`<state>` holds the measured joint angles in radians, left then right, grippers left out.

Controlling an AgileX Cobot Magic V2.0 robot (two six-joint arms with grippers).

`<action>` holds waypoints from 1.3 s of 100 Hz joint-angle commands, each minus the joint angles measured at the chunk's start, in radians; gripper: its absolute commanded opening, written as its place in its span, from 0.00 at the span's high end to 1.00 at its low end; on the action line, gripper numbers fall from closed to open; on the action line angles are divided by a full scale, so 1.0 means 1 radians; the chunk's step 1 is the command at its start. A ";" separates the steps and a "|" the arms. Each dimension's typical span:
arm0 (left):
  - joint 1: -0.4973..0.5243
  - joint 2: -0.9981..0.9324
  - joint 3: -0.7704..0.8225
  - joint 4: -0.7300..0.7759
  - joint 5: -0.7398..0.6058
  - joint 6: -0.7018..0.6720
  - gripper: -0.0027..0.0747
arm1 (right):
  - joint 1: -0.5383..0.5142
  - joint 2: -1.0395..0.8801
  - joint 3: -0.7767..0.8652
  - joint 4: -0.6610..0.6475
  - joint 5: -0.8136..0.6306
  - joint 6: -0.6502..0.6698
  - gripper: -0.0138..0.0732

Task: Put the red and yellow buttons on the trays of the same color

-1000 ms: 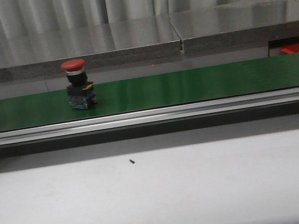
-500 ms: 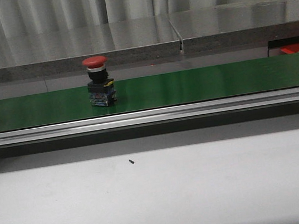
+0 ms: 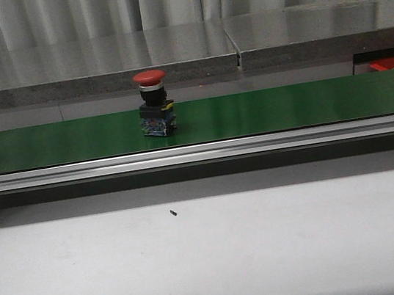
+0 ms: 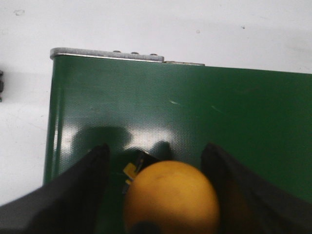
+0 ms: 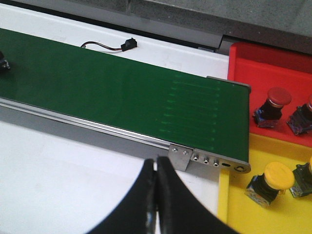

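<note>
Your green conveyor belt [image 3: 287,106] spans the frame's middle, above the white bench [image 3: 213,256]. The red tray [image 5: 273,68] and yellow tray [image 5: 253,214] sit at right in the right wrist view, holding buttons. A red button [image 3: 154,103] stands upright left of centre. Your left tool [image 4: 156,195] is spread around a yellow button [image 4: 170,197]; your right tool [image 5: 157,195] is pressed together.

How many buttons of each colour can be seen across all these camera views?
Red buttons: 3, one on the belt, two in the red tray.
Yellow buttons: 3, one at the left gripper, two in the yellow tray.
Total: 6.
</note>
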<state>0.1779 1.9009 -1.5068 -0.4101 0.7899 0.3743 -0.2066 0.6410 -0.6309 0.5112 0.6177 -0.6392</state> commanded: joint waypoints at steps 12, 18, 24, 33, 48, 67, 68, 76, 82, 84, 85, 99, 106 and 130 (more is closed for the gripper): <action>-0.007 -0.113 -0.031 -0.037 -0.060 -0.008 0.13 | 0.002 -0.003 -0.024 0.020 -0.053 -0.006 0.92; -0.007 -0.143 -0.031 -0.041 -0.070 -0.006 0.13 | 0.002 -0.003 -0.024 0.020 -0.053 -0.006 0.92; -0.007 -0.176 -0.031 -0.063 -0.077 0.019 0.13 | 0.002 -0.003 -0.024 0.020 -0.053 -0.006 0.92; -0.014 -0.242 -0.022 -0.105 -0.097 0.062 0.14 | 0.002 -0.003 -0.024 0.020 -0.053 -0.006 0.92; -0.049 -0.385 0.034 -0.112 -0.133 0.087 0.14 | 0.002 -0.003 -0.024 0.020 -0.053 -0.006 0.92; -0.091 -0.607 0.228 -0.112 -0.231 0.107 0.14 | 0.002 -0.003 -0.024 0.020 -0.053 -0.006 0.92; -0.095 -0.616 0.236 -0.112 -0.235 0.107 0.14 | 0.002 -0.003 -0.024 0.020 -0.053 -0.006 0.92; -0.109 -0.719 0.340 -0.113 -0.267 0.107 0.14 | 0.002 -0.003 -0.024 0.020 -0.053 -0.006 0.92; -0.120 -0.787 0.407 -0.115 -0.276 0.107 0.14 | 0.002 -0.003 -0.024 0.020 -0.053 -0.006 0.92; -0.126 -0.812 0.432 -0.116 -0.278 0.107 0.14 | 0.002 -0.003 -0.024 0.020 -0.053 -0.006 0.92; -0.125 -0.820 0.448 -0.118 -0.278 0.107 0.14 | 0.002 -0.003 -0.024 0.020 -0.053 -0.006 0.92; -0.144 -0.984 0.608 -0.151 -0.279 0.107 0.14 | 0.002 -0.003 -0.024 0.020 -0.053 -0.006 0.92; -0.146 -1.061 0.682 -0.160 -0.282 0.107 0.14 | 0.002 -0.003 -0.024 0.020 -0.053 -0.006 0.92; -0.146 -1.301 0.856 -0.171 -0.285 0.107 0.26 | 0.002 -0.003 -0.024 0.020 -0.053 -0.006 0.92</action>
<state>0.0384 0.6649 -0.6630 -0.5440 0.5751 0.4831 -0.2066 0.6410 -0.6309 0.5112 0.6177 -0.6392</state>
